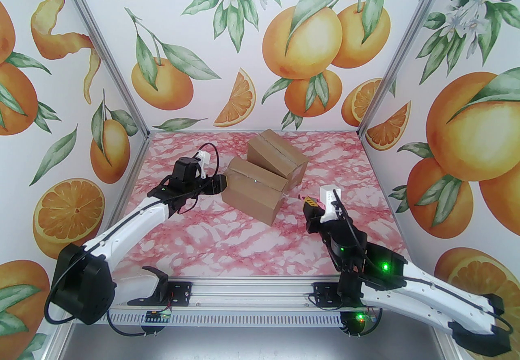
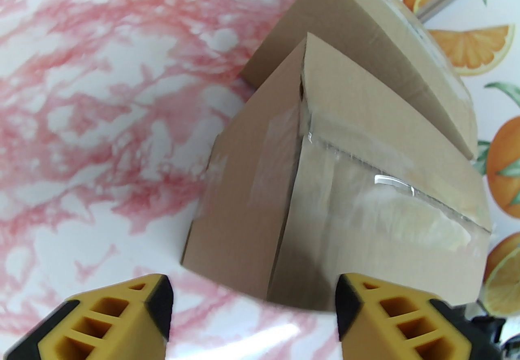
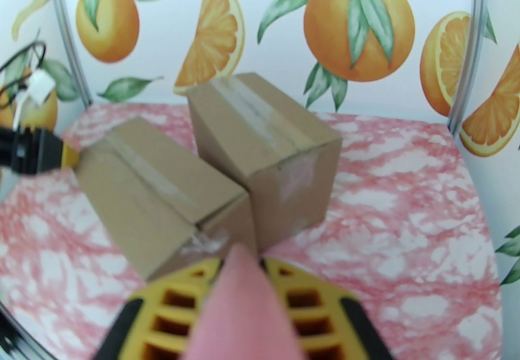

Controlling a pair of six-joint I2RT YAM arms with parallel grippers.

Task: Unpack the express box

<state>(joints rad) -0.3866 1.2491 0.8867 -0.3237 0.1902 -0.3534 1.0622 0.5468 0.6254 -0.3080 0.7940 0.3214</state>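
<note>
Two taped cardboard boxes stand touching on the pink marble table. The near box (image 1: 254,196) (image 2: 365,196) (image 3: 158,196) lies in front of the far box (image 1: 278,157) (image 2: 365,37) (image 3: 264,139). My left gripper (image 1: 221,184) (image 2: 254,297) is open at the near box's left end, its yellow fingers (image 2: 156,295) spread on either side of the box's corner and holding nothing. My right gripper (image 1: 309,204) (image 3: 243,269) is shut on a pink tool (image 3: 239,305), whose pointed tip aims at the near box's right end, just short of it.
Clear tape runs along both boxes' top seams, and it looks crumpled at the near box's right end. Orange-print walls (image 1: 260,33) close in the back and both sides. Bare table (image 1: 243,244) lies between the boxes and the arm bases.
</note>
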